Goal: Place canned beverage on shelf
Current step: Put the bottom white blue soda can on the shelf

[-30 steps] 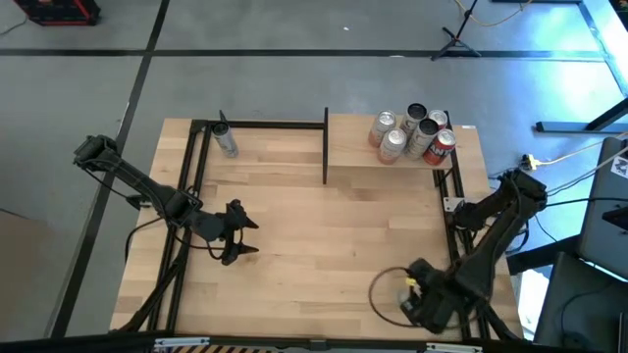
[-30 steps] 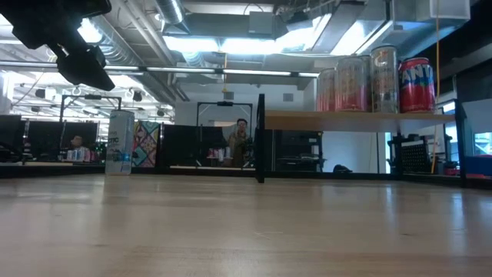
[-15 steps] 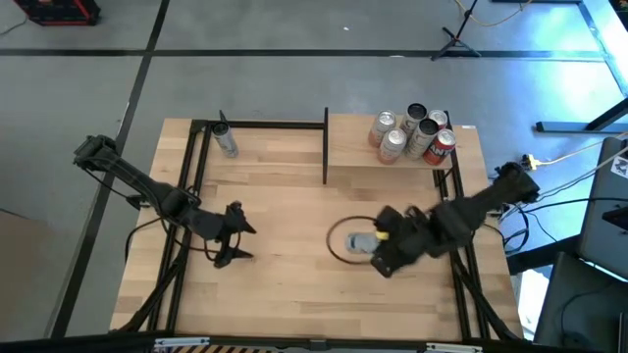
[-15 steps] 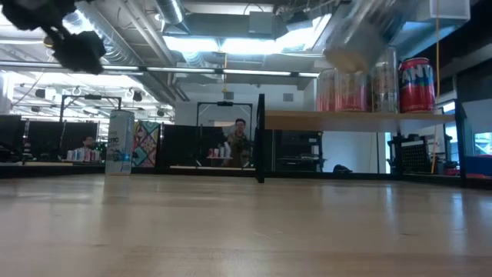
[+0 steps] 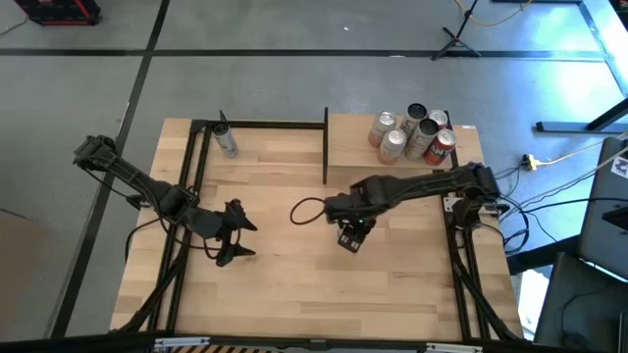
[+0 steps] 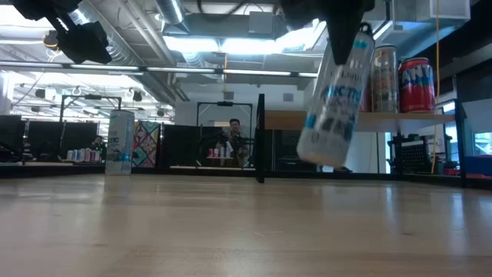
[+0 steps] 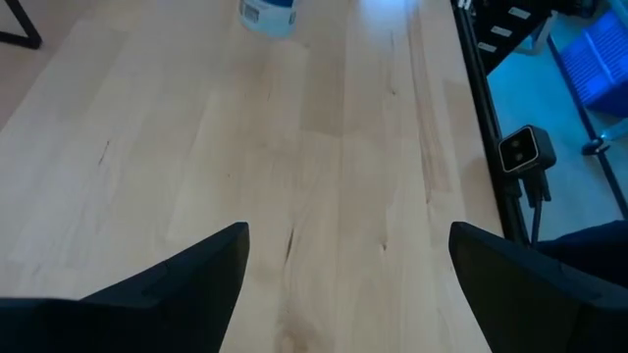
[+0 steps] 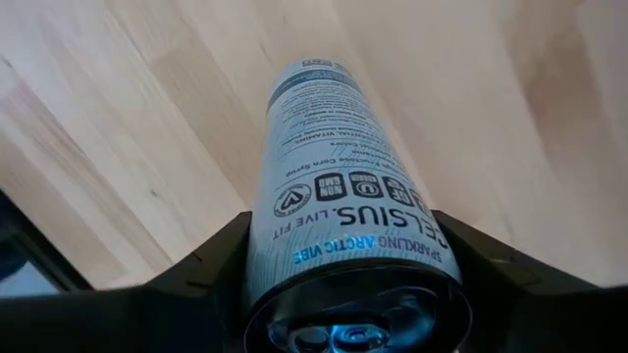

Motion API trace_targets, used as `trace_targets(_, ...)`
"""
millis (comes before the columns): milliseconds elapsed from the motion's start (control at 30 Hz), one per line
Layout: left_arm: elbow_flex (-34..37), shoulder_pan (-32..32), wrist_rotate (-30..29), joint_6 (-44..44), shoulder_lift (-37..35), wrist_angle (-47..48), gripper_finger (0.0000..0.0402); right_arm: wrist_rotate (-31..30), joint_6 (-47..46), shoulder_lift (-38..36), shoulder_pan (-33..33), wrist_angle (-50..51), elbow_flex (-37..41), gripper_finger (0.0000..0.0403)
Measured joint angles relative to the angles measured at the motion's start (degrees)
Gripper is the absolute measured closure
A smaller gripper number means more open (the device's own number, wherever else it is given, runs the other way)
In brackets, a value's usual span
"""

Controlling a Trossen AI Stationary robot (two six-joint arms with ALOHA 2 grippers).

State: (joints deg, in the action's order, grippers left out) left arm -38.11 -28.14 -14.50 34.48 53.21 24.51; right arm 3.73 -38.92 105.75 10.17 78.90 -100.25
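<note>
My right gripper [image 5: 351, 233] is above the middle of the table, shut on a tall white can [image 6: 334, 100] with blue lettering. The shelf [image 5: 363, 157] is the pale-wood panel at the far right; in the low view [image 6: 300, 119] it stands raised above the table. Several cans [image 5: 412, 132] stand on it. Another white can [image 5: 227, 143] stands on its base at the table's far left, and its base shows in the left wrist view [image 7: 267, 12]. My left gripper [image 5: 238, 235] is open and empty over the table's left half. My right gripper pinches the can's side wall near its top end [image 8: 294, 245] between its two fingers, one on each side. The fingers slant down from above and lie along the can. The can hangs tilted below the gripper, its base [image 6: 319, 158] lowest and clear of the table.
A black post [image 5: 325, 147] marks the shelf's left edge, and black frame rails [image 5: 270, 125] run along the table's far side. A black cable [image 5: 304, 211] loops beside my right gripper. Bare tabletop [image 5: 294, 294] lies toward the near edge.
My right gripper has swung from the table's near right corner toward the middle and the far edge, carrying the white can. In the low view the can has come into sight, hanging tilted in front of the shelf.
</note>
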Motion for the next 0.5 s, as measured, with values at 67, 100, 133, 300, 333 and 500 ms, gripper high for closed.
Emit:
trace_targets(67,0.0,0.0,0.0,0.9,0.0,0.0,0.0062,1.8,0.8,1.7,-1.2,0.2,0.0,0.0173)
trace_targets(100,0.0,0.0,0.0,1.0,0.0,0.0,0.0062,2.2,1.5,2.5,-1.6,0.3,0.0,0.0173)
trace_targets(133,0.0,0.0,0.0,1.1,0.0,0.0,0.0062,2.5,1.9,3.1,-1.9,0.4,0.0,0.0173)
trace_targets(300,0.0,0.0,-0.1,1.2,0.0,0.0,0.0062,3.0,2.1,4.2,-3.2,0.5,0.1,0.0173)
trace_targets(333,0.0,0.0,-0.2,1.2,0.0,0.0,0.0062,3.0,2.1,4.4,-3.2,0.3,0.1,0.0173)
trace_targets(500,0.0,0.0,-0.4,1.1,0.0,0.0,0.0062,3.2,2.7,4.8,-3.1,-0.3,0.2,0.0173)
